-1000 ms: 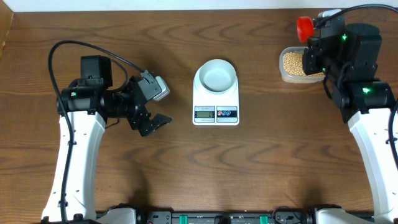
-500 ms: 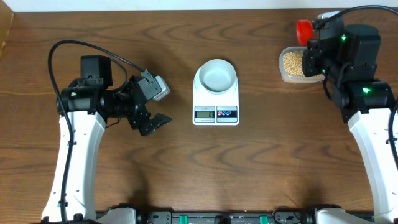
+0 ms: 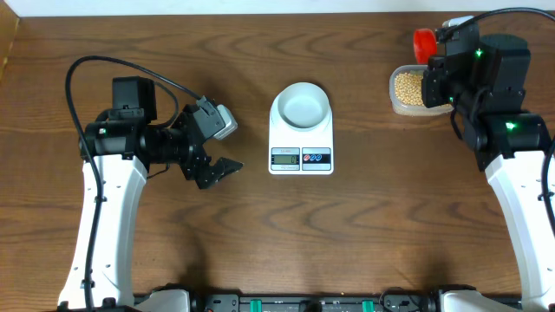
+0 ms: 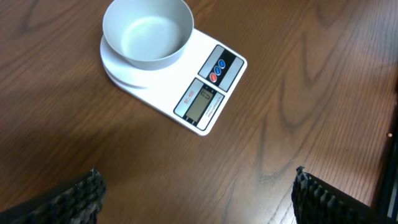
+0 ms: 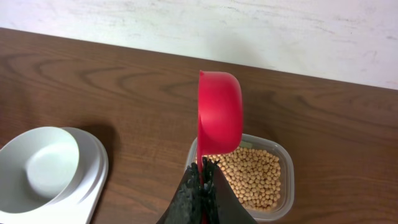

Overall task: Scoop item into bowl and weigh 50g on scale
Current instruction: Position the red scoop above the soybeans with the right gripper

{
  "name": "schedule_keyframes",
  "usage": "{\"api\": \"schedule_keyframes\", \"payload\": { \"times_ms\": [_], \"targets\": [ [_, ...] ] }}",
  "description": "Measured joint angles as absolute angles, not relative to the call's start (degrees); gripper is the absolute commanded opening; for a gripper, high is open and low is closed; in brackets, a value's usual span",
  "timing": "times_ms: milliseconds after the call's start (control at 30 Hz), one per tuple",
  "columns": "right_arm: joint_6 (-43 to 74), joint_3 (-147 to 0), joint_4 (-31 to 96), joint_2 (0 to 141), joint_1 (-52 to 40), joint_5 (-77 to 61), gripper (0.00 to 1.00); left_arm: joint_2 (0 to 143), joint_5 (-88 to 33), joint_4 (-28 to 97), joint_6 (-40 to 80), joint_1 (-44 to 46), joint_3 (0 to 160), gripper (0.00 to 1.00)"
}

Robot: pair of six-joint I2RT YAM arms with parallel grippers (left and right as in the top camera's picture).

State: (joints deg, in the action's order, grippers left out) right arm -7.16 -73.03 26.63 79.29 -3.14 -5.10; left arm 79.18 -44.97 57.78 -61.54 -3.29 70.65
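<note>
**Bowl empty on the scale, beans in the tub**

We see the bowl (image 3: 301, 106), small, round and smooth, white to pale blue, standing on the round platform at the back of the scale (image 3: 301, 159) in the middle of the table (image 3: 364, 225). Nothing lies in the bowl.

The beans (image 3: 408, 87), small, round and tan-yellow, fill the bottom of a clear plastic tub (image 3: 392, 92) with rounded corners. It sits near the table's far right edge, well apart from the scale.

The scale is a flat white slab with a small grey display and round red and blue buttons on its front strip. The display shows 0; the print there is too small for us to read.

The right gripper (image 5: 202, 182) is clamped on the thin handle of a glossy red scoop (image 5: 219, 112), which is held above the tub. We see only the cup's outer wall, so we cannot tell what is inside it.

The left gripper (image 3: 222, 149) hovers over bare table to the left of the scale, its jaws spread wide and holding nothing. Its fingertips (image 4: 81, 196) are black and ribbed.

The tabletop is dark brown wood with a strong grain.
</note>
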Motion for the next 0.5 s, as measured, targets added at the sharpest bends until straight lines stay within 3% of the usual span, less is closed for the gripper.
{"api": "schedule_keyframes", "payload": {
  "times_ms": [500],
  "targets": [
    [-7.2, -73.0, 26.6, 79.3, -3.1, -5.1, 0.01, 79.2, -46.0, 59.1, -61.5, -3.3, 70.7, 0.98]
  ]
}}
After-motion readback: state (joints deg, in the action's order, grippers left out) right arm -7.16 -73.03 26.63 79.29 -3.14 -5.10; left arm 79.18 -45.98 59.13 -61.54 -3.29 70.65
